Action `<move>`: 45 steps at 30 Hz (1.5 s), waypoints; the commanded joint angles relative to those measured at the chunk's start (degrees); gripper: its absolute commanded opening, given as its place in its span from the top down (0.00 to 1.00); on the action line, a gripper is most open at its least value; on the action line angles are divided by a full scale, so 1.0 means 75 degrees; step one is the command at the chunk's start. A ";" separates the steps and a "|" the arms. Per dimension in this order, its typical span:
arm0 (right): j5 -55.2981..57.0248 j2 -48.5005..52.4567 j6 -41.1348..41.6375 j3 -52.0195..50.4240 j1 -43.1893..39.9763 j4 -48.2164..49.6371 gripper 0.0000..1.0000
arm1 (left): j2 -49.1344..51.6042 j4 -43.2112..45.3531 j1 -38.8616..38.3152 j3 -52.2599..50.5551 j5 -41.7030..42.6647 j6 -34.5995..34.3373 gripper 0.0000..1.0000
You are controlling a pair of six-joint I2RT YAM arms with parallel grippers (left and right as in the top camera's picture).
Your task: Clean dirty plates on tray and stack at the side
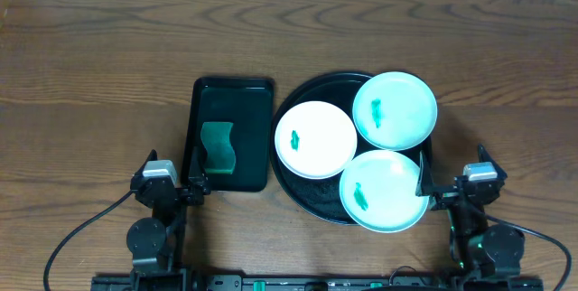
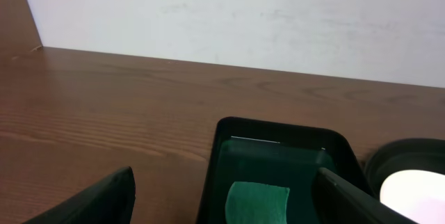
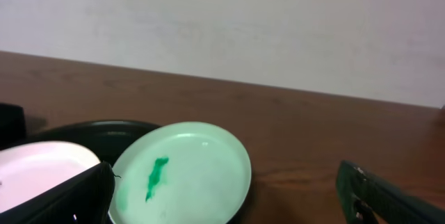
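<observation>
Seems to be the very start: nothing wiped, nothing stacked at the side yet. Probably best to bring the left end effector [image 1: 170, 185] down over the green sponge [image 1: 218, 147] and to close on its middle, not on the wall of the rectangular black tray [image 1: 255, 115]. Then wipe one plate at a time, perhaps first the white plate [image 1: 315, 139], nearest to the sponge. Wise also to steady the plate rim with the right end effector [image 1: 462, 190], against likely sliding. For now both released, jaws wide, grasping nothing, near the front edge of the tabletop [image 1: 90, 47].

On the round black tray [image 1: 307, 202], all three plates, crowded edge to edge:
- white plate at the left;
- one mint plate [image 1: 395, 110] at the far right, overhanging the rim;
- the other mint plate [image 1: 383, 191] at the near side, also past the rim and close to the right end effector.

Just beside, to the left, the rectangular black tray, with only the sponge, in its near half. In the middle of each plate, a small green smear [image 1: 295, 137].
</observation>
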 commanded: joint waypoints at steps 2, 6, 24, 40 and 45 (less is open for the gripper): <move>-0.0160 -0.0041 0.0114 0.0554 0.0117 -0.0239 0.01 | -0.0044 -0.0315 -0.0015 -0.0087 -0.0015 -0.0012 0.19; -0.0396 -0.0041 0.0085 0.0927 0.0117 -0.0516 0.01 | -0.0044 -0.0315 -0.0015 -0.0087 -0.0012 -0.0012 0.19; -0.0440 0.0003 0.0242 0.2396 0.0117 -0.0029 0.01 | -0.0044 -0.0315 -0.0015 -0.0087 -0.0015 -0.0012 0.19; -0.1346 0.1623 0.0239 0.4817 0.0117 0.0064 0.01 | -0.0044 -0.0315 -0.0015 -0.0087 -0.0012 -0.0012 0.19; -0.1909 0.2366 0.0233 0.5925 0.0117 -0.1163 0.01 | -0.0044 -0.0315 -0.0015 -0.0087 -0.0012 -0.0012 0.19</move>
